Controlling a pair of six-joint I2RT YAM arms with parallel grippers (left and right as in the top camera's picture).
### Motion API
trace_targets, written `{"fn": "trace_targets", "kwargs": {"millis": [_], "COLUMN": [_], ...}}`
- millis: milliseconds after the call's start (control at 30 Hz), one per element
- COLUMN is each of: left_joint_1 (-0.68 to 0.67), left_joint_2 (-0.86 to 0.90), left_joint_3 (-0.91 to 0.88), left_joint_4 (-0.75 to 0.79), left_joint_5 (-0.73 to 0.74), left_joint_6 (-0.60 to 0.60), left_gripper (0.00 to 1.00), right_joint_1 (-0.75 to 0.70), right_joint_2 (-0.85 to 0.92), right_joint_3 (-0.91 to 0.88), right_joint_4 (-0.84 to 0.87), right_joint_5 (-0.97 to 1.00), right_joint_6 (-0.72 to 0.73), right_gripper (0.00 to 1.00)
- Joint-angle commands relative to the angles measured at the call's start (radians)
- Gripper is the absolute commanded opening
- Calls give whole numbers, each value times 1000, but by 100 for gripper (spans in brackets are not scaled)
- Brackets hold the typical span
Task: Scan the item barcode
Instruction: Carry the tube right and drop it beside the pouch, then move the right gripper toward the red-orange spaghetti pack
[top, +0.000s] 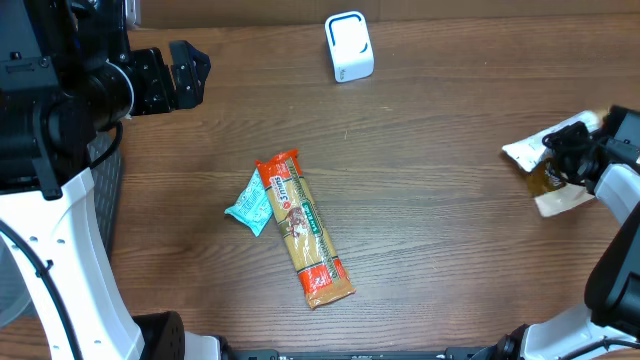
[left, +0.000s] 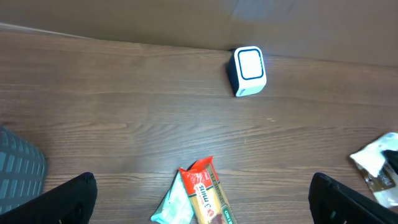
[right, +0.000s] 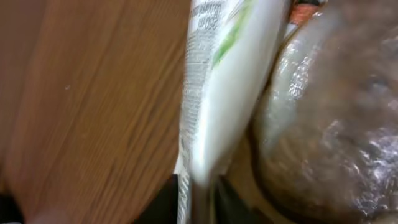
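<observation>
Item: white tube against a clear-wrapped brownish packet, at the right edge of the worktop (top: 440, 240).
Right fingers (top: 560, 145): on the tube, its white edge between them in the wrist view; pinched or slack, cannot tell.
Left fingers (top: 190, 55): spread wide, empty, at the far left.
Key relation: scanner (top: 349, 46) far and to the left of the tube, well apart; right arm clearly nearer the item.
Long axis: hard to read, middle covered by the arm.
Hidden: barcode not located; close view blurred, print illegible.
Bystanders: pasta pack (top: 305, 228) and teal sachet (top: 250, 203), touching, mid-worktop.
</observation>
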Motion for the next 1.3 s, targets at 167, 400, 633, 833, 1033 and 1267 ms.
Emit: {"fn": "trace_targets", "kwargs": {"millis": [167,400,633,833,1033,1267], "left_joint_1": [10,10,10,10,10,10], "left_joint_2": [8,8,8,8,8,8], "left_joint_3": [15,15,15,15,15,15], "left_joint_4": [1,1,1,1,1,1], "left_joint_5": [-5,-5,-5,-5,-5,-5], "left_joint_6": [3,4,4,4,3,4], "left_gripper": [100,100,100,99,99,99], "right_joint_1": [-77,-43,209,467,759,919], "right_joint_2": [-98,-188,-190,-147,-41,98], "right_joint_3": [124,312,338,326,326,326], "right_joint_4": [-192,-465,-632,-638,-636,-613], "right_joint_5": [24,23,-233,-319,-320,-373], "right_joint_6": [-144,-287,-444,-460,-627,-625], "right_gripper": [40,58,79,100,100,100]}}
